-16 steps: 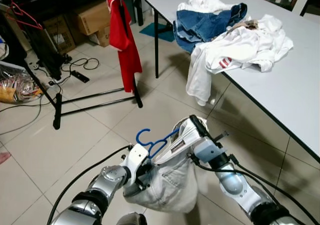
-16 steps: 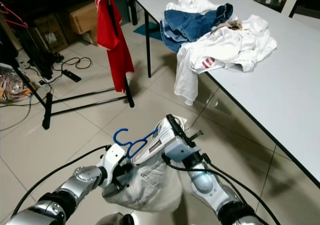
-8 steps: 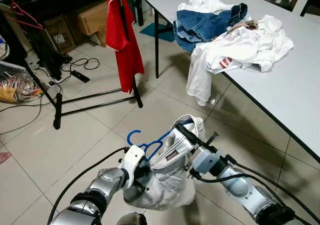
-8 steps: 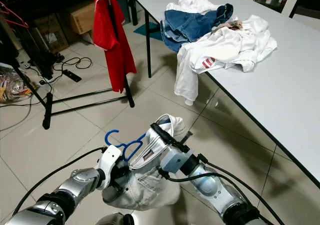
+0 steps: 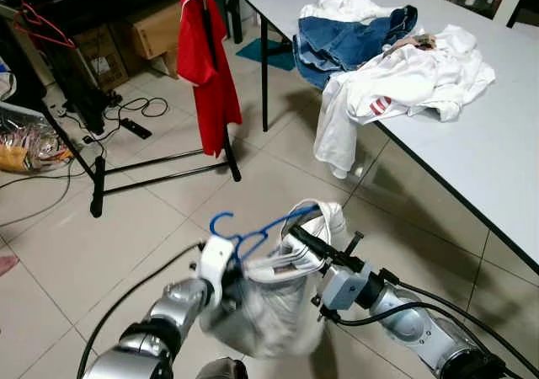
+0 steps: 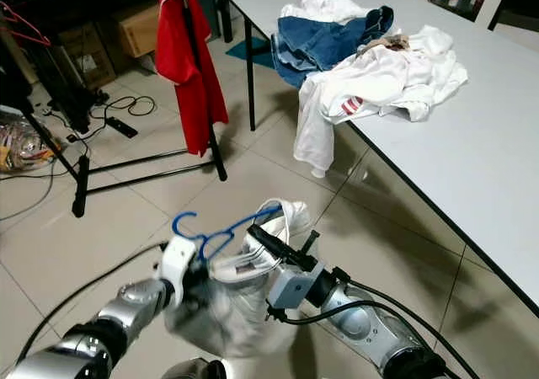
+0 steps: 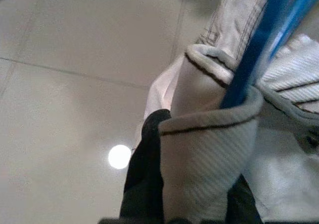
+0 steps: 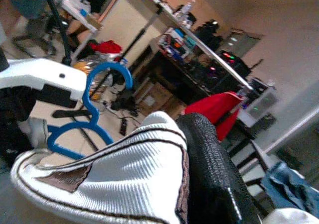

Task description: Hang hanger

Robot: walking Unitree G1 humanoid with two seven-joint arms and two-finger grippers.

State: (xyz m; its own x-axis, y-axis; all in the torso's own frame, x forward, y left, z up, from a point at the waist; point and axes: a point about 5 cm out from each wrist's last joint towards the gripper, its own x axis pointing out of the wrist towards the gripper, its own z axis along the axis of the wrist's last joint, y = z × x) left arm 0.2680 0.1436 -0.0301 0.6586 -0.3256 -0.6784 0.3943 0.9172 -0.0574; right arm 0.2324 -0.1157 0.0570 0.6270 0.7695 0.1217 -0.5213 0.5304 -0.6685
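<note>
The blue hanger (image 5: 253, 234) sits in the white garment (image 5: 269, 303), clamped by left tool (image 5: 221, 271) and right tool (image 5: 296, 236); the rack (image 5: 160, 164) ahead awaits, hanging undone.

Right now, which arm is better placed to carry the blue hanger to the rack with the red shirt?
The left, probably. The left hand is at the blue hanger, and the rack stands ahead to the robot's left. The right hand pinches the white garment on the far side.
</note>
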